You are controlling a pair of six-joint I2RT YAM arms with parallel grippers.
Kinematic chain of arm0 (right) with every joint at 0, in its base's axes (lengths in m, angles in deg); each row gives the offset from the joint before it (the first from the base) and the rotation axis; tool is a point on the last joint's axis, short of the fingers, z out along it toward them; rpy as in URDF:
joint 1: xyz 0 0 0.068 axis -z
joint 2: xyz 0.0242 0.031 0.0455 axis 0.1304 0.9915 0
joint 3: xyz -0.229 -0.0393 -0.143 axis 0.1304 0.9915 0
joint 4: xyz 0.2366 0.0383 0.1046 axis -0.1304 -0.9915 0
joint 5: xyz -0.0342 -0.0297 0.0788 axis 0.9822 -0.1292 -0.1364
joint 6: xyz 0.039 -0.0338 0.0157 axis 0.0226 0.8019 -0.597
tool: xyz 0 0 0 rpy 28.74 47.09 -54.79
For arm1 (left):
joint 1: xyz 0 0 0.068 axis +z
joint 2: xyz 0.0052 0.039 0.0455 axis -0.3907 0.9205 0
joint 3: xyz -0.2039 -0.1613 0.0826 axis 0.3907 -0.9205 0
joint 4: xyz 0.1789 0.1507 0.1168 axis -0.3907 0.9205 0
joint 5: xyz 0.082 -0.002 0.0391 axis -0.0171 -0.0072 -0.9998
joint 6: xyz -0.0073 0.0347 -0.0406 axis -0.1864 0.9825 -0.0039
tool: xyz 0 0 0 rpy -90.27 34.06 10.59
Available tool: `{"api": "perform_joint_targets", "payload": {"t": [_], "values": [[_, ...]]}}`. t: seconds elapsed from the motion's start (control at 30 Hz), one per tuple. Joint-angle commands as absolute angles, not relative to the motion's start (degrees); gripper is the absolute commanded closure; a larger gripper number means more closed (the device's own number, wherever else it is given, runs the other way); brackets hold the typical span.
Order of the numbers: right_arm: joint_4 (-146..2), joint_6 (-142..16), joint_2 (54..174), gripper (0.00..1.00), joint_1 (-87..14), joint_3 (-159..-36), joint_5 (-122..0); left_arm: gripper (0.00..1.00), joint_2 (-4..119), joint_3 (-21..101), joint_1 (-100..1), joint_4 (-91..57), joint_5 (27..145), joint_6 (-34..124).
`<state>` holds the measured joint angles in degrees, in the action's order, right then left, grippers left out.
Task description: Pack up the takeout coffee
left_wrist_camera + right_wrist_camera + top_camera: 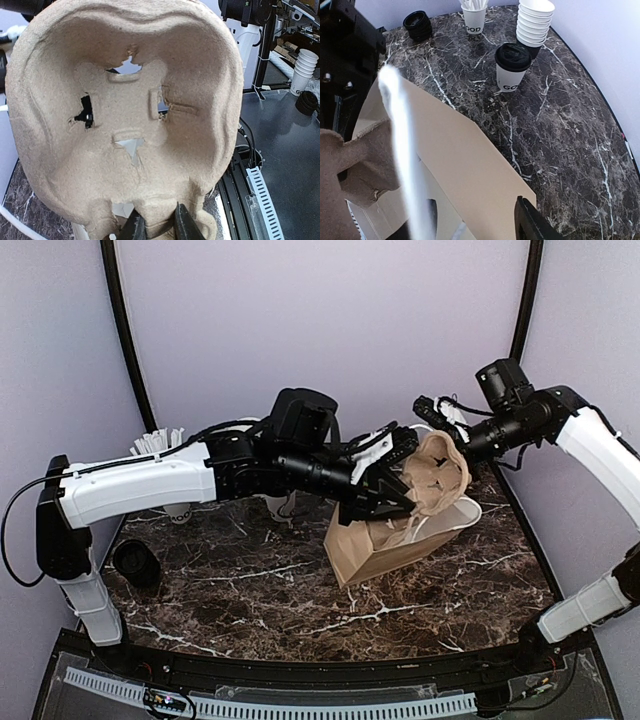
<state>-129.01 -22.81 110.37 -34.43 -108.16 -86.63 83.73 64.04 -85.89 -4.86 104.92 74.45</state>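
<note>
One takeout coffee, a white cup with a black lid, stands on the marble table beyond the brown paper bag. In the top view the bag stands mid-table. My left gripper is shut on the rim of a tan pulp cup carrier. It holds the carrier tilted over the bag's mouth. My right gripper is open above the bag, both fingers showing. A blurred white bag handle crosses in front of the right wrist camera. The right gripper hovers just behind the carrier.
A stack of lidless white cups, a cup of white sticks and a stack of black lids stand at the far side of the table. In the top view the lids sit at the left, under my left arm.
</note>
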Motion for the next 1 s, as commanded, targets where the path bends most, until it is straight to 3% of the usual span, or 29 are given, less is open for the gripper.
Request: {"api": "perform_joint_targets", "payload": {"t": [0.0,0.33,0.73,0.97], "values": [[-130.66,-22.21,108.30,0.42,-32.63,-111.22,-87.27,0.79,79.98,63.15,-86.02,-4.82,101.58,73.40],[-136.34,-20.28,105.70,0.38,-27.94,-112.36,-86.28,0.80,80.45,64.44,-85.19,-1.18,95.58,71.32],[-147.59,-10.20,101.33,0.44,-22.14,-114.69,-91.61,0.80,80.58,64.97,-84.04,0.59,94.12,69.27],[-152.23,-2.23,98.17,0.30,-22.59,-109.76,-99.43,0.80,80.94,65.69,-83.24,0.63,94.62,67.72]]}}
